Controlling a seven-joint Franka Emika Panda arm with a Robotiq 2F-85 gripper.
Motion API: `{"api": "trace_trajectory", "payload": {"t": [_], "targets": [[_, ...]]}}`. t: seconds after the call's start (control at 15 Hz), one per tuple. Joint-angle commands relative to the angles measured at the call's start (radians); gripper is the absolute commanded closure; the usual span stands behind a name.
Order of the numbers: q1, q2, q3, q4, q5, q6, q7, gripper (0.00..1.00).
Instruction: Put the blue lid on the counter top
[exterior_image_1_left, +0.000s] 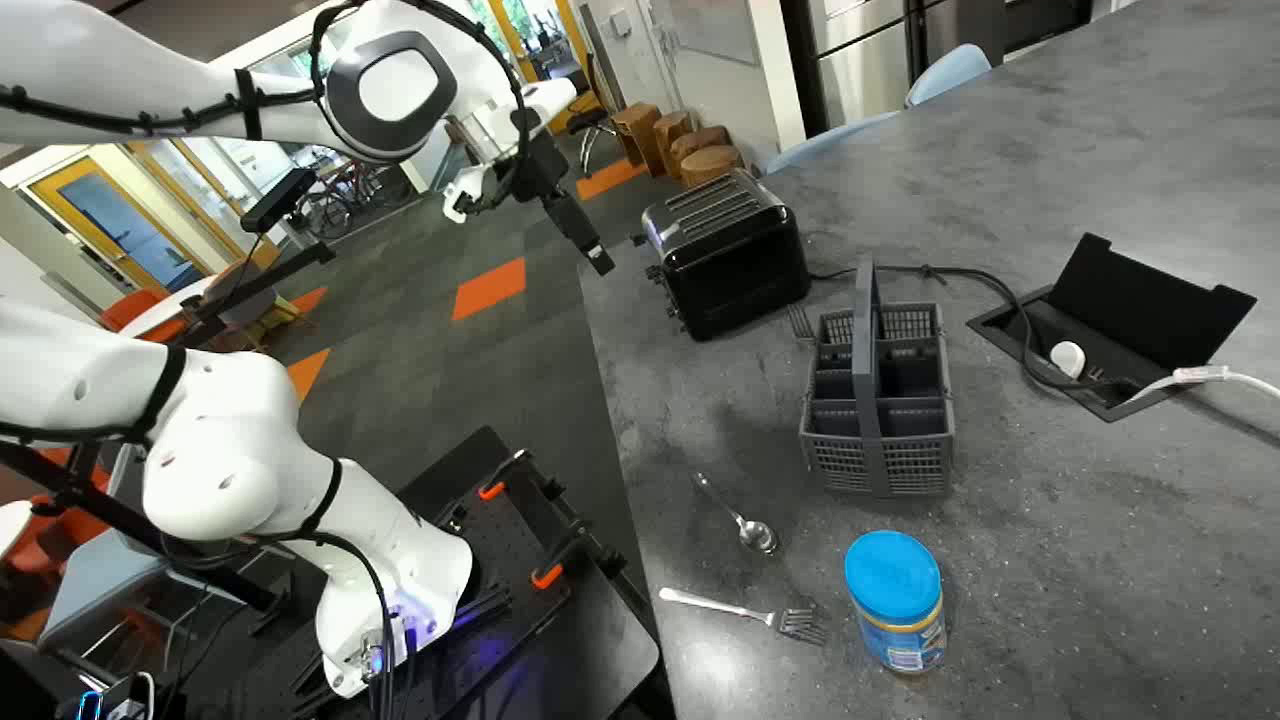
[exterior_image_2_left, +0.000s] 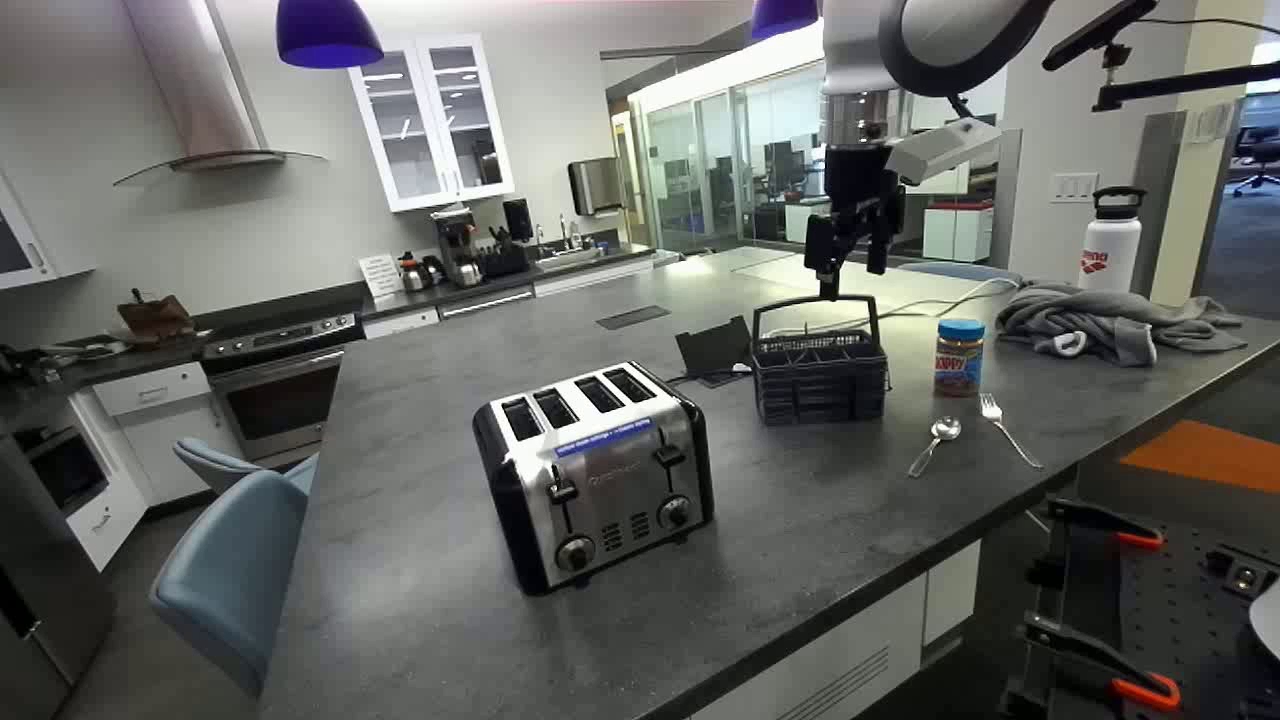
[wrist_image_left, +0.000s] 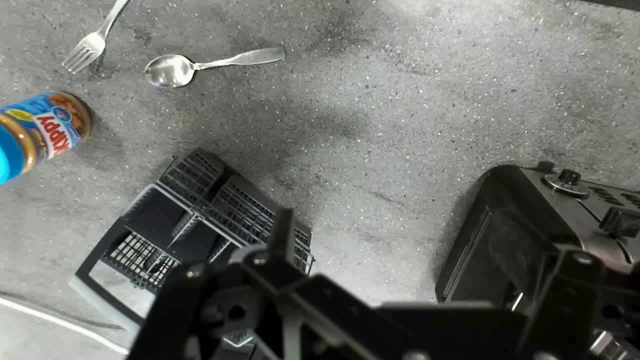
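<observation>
The blue lid (exterior_image_1_left: 892, 576) sits on top of the upright peanut butter jar (exterior_image_1_left: 905, 640). It also shows on the jar in an exterior view (exterior_image_2_left: 961, 328) and at the left edge of the wrist view (wrist_image_left: 8, 156), partly cut off. The jar stands on the dark grey counter top (exterior_image_1_left: 1050, 560). My gripper (exterior_image_2_left: 852, 272) hangs well above the counter, apart from the lid and jar. In the wrist view my gripper (wrist_image_left: 431, 250) has its fingers spread wide with nothing between them; the lid lies far off to their left.
A grey cutlery basket (exterior_image_1_left: 880, 440) with a raised handle stands near the jar. A toaster (exterior_image_2_left: 600, 470) stands on the counter. A spoon (wrist_image_left: 170, 71) and a fork (wrist_image_left: 92, 47) lie by the jar. An open socket box (exterior_image_1_left: 1150, 300) with cables and a grey cloth (exterior_image_2_left: 1110, 315) are also there.
</observation>
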Motion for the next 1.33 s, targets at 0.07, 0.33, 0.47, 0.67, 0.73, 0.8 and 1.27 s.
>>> {"api": "trace_trajectory", "payload": {"t": [0.07,0.33,0.47,0.67,0.73,0.8,1.27], "targets": [[0.01,0.0,-0.009,0.002,-0.004,-0.003,0.003,0.0],[0.01,0.001,-0.009,0.002,-0.004,-0.003,0.003,0.0],[0.01,0.001,-0.009,0.002,-0.004,-0.003,0.003,0.0],[-0.02,0.007,-0.031,0.005,-0.015,0.026,0.023,0.0],[-0.039,0.015,-0.045,0.011,-0.022,0.039,0.038,0.0],[-0.064,0.024,-0.068,0.019,-0.024,0.051,0.05,0.0],[-0.193,0.172,-0.291,0.134,0.069,0.103,-0.001,0.0]]}}
